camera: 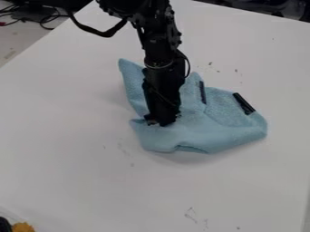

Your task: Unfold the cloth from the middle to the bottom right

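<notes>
Far left, beyond the desk's slanting left edge: floor [13,44], with dark and red cables [43,20] near the top. Nearer the viewer, on the same side, a yellow-orange object [23,227] sits beside a black object [5,224]; contact with the desk [66,149] cannot be judged. Light blue cloth [212,133] lies crumpled between the desk's left and right edges, well in from the far edge. Its left part rises to a pointed corner aimed at the far edge; below that, a second point juts toward the left edge. The black arm [160,47] enters from over the far side and hangs down over the cloth's left half. Gripper [161,122] points down at the cloth, its tip against the fabric or just over it; cannot tell whether it is wide, narrow or holding fabric. Just below and right of it, the cloth's near border shows a small folded opening. Rightward, the cloth carries two black strips: one nearly upright [203,92], the other slanted [244,103], close to the rounded right end. Small dark marks [210,64] dot the desk between cloth and far edge; faint scuffs [191,215] lie on the near side, toward the right edge.
</notes>
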Available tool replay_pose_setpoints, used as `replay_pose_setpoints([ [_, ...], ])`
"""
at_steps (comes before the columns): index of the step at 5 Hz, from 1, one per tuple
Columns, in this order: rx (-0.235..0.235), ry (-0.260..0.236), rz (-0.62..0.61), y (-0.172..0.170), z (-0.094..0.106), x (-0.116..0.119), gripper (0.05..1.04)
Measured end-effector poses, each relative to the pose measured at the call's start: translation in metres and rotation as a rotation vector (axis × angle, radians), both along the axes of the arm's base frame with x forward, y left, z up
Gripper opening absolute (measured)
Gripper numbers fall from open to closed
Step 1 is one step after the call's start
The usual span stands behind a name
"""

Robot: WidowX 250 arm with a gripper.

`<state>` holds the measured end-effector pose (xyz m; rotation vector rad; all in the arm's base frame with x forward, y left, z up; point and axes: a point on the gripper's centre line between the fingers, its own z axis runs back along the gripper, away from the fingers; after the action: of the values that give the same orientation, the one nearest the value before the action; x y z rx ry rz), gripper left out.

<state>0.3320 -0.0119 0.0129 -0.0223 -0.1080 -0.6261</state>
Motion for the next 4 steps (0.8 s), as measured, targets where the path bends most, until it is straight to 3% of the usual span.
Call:
replay_pose_setpoints([
  [1, 0.014, 0.005, -0.009, -0.001, 0.001, -0.002, 0.344],
  [2, 0.045, 0.018, -0.028, 0.002, 0.007, 0.0, 0.156],
  [3, 0.071, -0.011, -0.03, 0.005, 0.025, 0.002, 0.069],
  [4, 0.064, -0.044, -0.032, -0.004, 0.037, 0.001, 0.058],
])
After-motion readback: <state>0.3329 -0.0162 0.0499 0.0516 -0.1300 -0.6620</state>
